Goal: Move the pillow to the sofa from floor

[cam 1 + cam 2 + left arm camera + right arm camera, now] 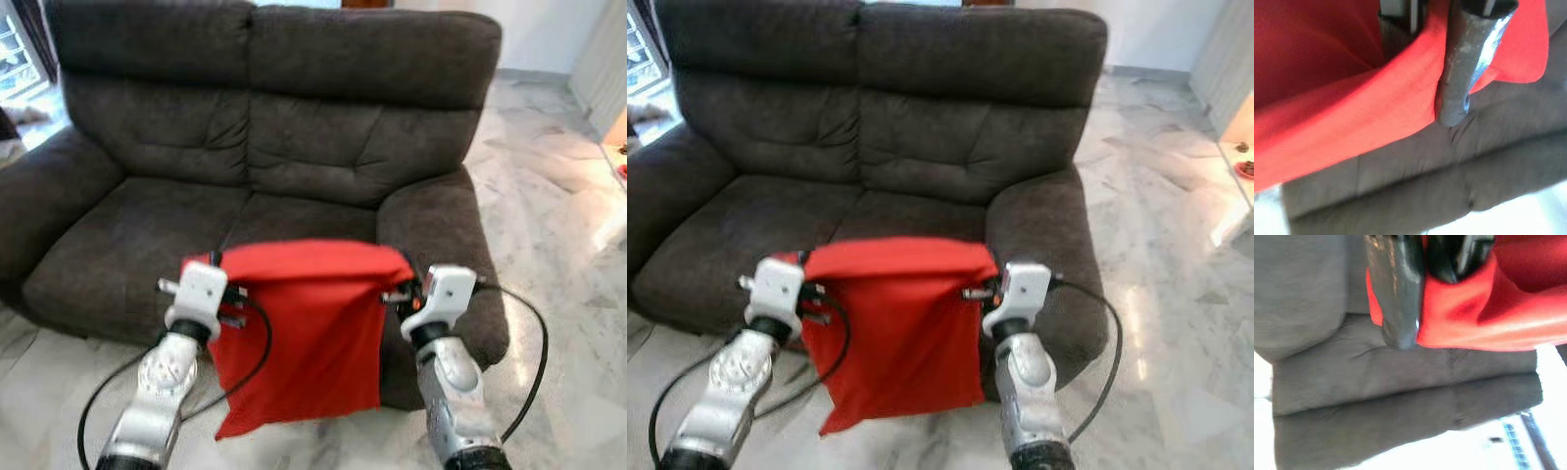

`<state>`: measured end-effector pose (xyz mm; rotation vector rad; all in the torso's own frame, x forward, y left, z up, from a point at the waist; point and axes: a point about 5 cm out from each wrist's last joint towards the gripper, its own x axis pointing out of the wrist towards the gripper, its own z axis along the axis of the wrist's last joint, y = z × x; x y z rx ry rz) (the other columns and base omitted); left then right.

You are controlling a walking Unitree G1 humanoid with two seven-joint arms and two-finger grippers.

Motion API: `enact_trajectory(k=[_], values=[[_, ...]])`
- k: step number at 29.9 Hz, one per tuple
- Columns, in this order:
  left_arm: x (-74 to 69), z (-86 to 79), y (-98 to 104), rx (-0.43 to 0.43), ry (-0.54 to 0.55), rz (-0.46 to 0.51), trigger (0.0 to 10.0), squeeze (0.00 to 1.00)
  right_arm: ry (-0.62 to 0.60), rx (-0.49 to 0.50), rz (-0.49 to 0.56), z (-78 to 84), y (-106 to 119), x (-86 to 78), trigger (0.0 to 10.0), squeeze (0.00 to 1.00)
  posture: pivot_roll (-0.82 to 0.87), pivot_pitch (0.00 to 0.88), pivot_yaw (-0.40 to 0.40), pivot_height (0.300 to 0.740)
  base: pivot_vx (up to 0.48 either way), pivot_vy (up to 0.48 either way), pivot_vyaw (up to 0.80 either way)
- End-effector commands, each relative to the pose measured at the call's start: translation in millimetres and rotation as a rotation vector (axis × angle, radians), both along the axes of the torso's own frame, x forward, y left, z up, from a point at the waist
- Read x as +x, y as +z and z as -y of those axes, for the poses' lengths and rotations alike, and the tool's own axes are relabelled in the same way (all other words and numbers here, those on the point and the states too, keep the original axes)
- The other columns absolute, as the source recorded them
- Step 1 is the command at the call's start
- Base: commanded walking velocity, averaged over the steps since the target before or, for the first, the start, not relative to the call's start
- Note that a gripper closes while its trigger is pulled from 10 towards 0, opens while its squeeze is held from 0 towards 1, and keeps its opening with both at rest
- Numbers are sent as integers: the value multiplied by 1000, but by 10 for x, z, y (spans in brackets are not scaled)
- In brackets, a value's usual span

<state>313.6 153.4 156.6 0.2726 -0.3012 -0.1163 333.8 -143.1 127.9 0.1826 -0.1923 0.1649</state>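
Note:
A red pillow hangs slack in the air in front of the dark grey two-seat sofa, its top edge level with the seat cushions. My left gripper is shut on the pillow's upper left corner. My right gripper is shut on the upper right corner. In the left wrist view a black finger presses into the red cloth, with the sofa backrest beyond. In the right wrist view a finger pinches the red fabric the same way. The pillow's lower edge dangles just above the floor.
Pale marble floor spreads out to the right of the sofa. The sofa's right armrest stands just beyond my right gripper. Black cables loop beside both arms. A bright window area lies at the far left.

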Motion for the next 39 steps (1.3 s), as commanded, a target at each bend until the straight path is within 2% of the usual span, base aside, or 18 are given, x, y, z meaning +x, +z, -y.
enact_trajectory(k=[1, 8, 13, 20, 21, 24, 28, 32, 35, 36, 39], values=[[21, -187, 291, 10, 70, 109, 10000, 0, -39, 52, 98, 41, 256, 28, 10000, 0, 85, 92, 14, 740, 341, 0, 0], [75, -245, 579, 31, 81, 182, 10000, 0, -31, 56, 118, 20, 355, 30, 10000, 0, 84, 92, 14, 740, 350, 0, 0], [91, -328, 790, 40, 116, 232, 10000, 0, 9, 72, 205, -60, 609, 32, 10000, 0, 85, 93, 13, 740, 359, 0, 0], [107, -404, 904, 53, 147, 244, 10000, 0, 33, 89, 265, -114, 836, 32, 10000, 0, 85, 93, 13, 740, 357, 0, 0], [102, -403, 916, 60, 147, 246, 10000, 0, 66, 93, 302, -170, 957, 17, 10000, 0, 87, 92, 15, 740, 360, 0, 0], [83, -415, 980, 68, 157, 264, 10000, 0, 93, 105, 348, -201, 1106, -2, 10000, 0, 81, 92, 14, 740, 363, 0, 0], [71, -456, 1078, 63, 180, 288, 10000, 0, 125, 98, 355, -218, 1137, -16, 10000, 0, 84, 91, 9, 740, 359, 0, 0], [68, -460, 1072, 64, 183, 285, 10000, 0, 144, 91, 340, -243, 1104, -26, 10000, 0, 85, 91, 9, 740, 363, 0, 0], [72, -458, 987, 58, 183, 251, 10000, 0, 159, 78, 316, -258, 1038, -24, 10000, 0, 84, 90, 9, 740, 96, 0, 0], [64, -451, 931, 62, 182, 233, 10000, 0, 210, 50, 317, -310, 1013, -52, 10000, 0, 84, 90, 9, 740, 0, 0, 0], [48, -465, 929, 59, 190, 234, 10000, 0, 284, 33, 351, -398, 1073, -114, 10000, 0, 83, 92, 8, 740, 0, 0, 0]])
